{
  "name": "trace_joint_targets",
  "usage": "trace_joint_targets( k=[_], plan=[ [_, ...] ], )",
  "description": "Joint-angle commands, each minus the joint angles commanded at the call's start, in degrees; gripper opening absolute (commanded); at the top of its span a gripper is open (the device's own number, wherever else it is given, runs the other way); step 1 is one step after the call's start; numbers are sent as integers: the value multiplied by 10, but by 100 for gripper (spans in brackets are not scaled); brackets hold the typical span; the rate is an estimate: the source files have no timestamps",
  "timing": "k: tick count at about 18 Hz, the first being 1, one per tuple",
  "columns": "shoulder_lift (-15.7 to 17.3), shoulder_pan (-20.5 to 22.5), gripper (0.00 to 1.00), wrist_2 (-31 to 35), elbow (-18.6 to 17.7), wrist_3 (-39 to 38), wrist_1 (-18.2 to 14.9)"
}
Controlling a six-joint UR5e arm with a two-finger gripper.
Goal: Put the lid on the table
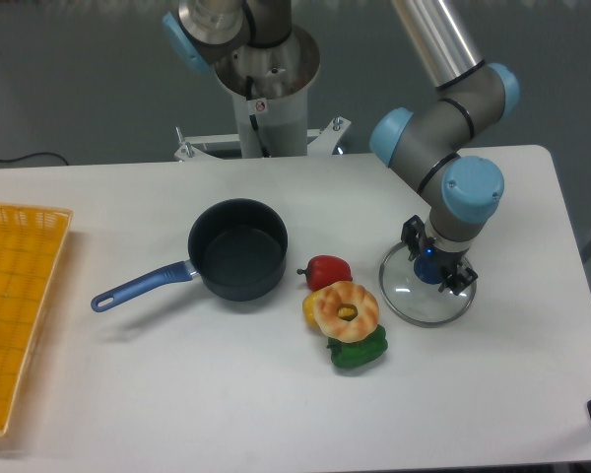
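Where gripper (436,269) hangs — lid (420,293) flat on table (177,384).

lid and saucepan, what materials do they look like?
The lid: apparently clear glass, since the white table shows through it, with a thin shiny rim, likely metal. The saucepan: dark, matte body, possibly coated metal; its blue handle looks glossy.

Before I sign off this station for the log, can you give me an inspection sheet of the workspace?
Surface: white table, no spills seen.
Job's things: glass lid lying on the table, right of the food.
Clutter: uncovered saucepan; red pepper, donut, green pepper clustered; yellow tray at left edge.
Hand: hand at the lid's knob; grip unclear.
Cables: black cable behind the table, far left.
Surroundings: grey wall, robot base.
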Motion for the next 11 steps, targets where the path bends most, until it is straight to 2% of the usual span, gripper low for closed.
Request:
trace_joint_targets(
  k=[6, 11],
  plan=[
    [20, -1, 99, 0, -3, 0, -3],
    [46, -3, 100, 0, -13, -1, -9]
  ],
)
